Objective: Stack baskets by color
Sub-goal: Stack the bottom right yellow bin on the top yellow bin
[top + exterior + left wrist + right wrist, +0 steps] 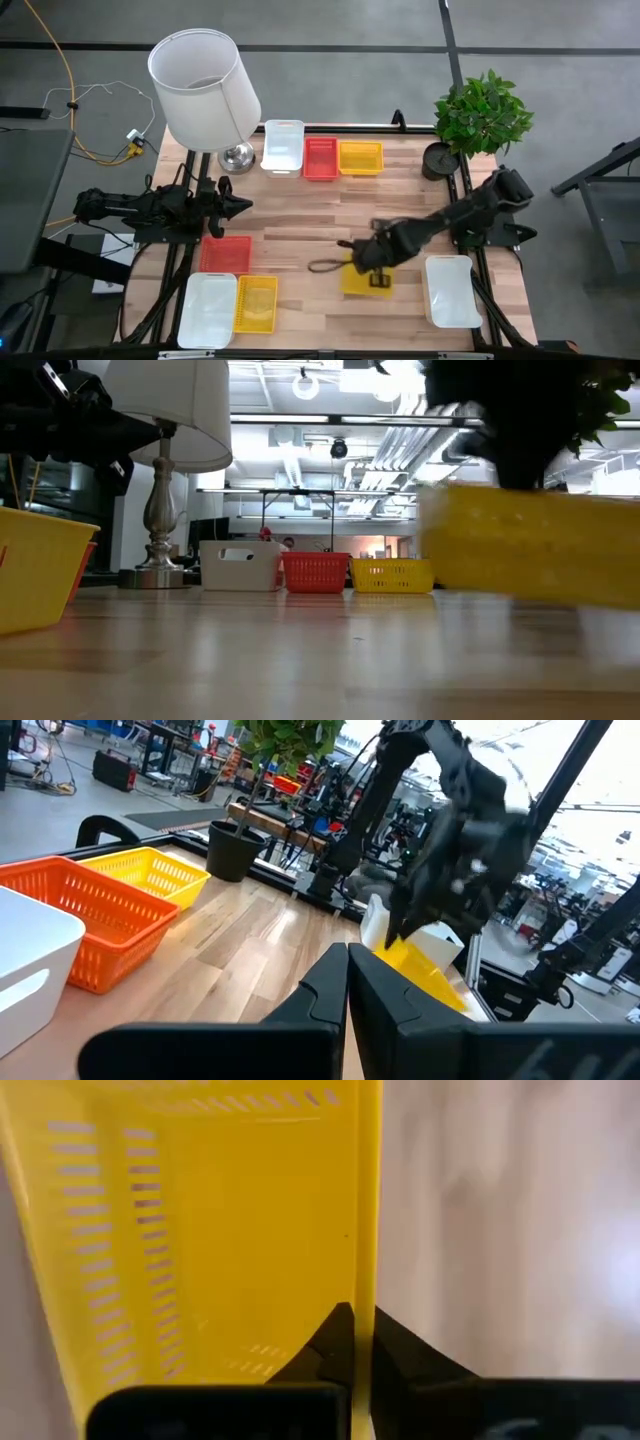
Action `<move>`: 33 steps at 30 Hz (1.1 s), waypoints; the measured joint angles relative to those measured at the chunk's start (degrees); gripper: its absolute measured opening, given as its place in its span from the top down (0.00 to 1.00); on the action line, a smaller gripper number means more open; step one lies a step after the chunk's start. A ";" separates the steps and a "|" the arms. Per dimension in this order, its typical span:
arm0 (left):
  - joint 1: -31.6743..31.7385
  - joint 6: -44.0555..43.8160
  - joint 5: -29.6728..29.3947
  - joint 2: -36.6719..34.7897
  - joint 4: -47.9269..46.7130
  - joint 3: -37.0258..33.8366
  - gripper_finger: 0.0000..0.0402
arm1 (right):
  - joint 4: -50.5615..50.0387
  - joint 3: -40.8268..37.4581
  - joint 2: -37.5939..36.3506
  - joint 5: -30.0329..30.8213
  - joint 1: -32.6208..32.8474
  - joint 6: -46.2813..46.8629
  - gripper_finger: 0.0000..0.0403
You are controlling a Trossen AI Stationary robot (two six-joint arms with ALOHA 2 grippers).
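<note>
8 baskets are at the wooden table [300, 225], and the right gripper [362, 1342] has 1 of them: its 2 dark fingers are pinched tight on the side wall of a yellow basket [366, 281] near the table's middle front, 1 finger inside the wall and 1 outside. In the low view this basket [530, 545] looks tilted, its lower edge not flat on the wood, though blur makes that uncertain. The left wrist view shows the same basket [420, 970] under the right arm.

Along the far edge stand 3 baskets in a row, touching or nearly so: a white basket [283, 146], a red basket [320, 158] and a second yellow basket [360, 157]. At the front left lie a red basket [226, 254], a large white basket [208, 310] and a yellow basket [256, 303] just beside it. Another white basket [451, 290] lies at the front right.

Over the left edge of the table, the left gripper [347, 982] hangs with its fingers pressed together on nothing. A white-shaded lamp [203, 90] stands at the far left corner, a potted plant [480, 118] at the far right.
</note>
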 joint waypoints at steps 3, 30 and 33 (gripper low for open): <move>-0.02 0.00 0.00 0.00 0.00 0.00 1.00 | -2.17 5.26 0.00 6.24 -3.47 -5.09 1.00; -0.04 -0.09 -0.05 0.00 -0.52 0.00 1.00 | -4.94 16.63 0.52 26.95 -38.77 -49.33 1.00; -0.04 -0.02 -0.26 0.00 -0.50 0.00 1.00 | -2.24 16.62 0.52 23.39 -41.53 -51.37 1.00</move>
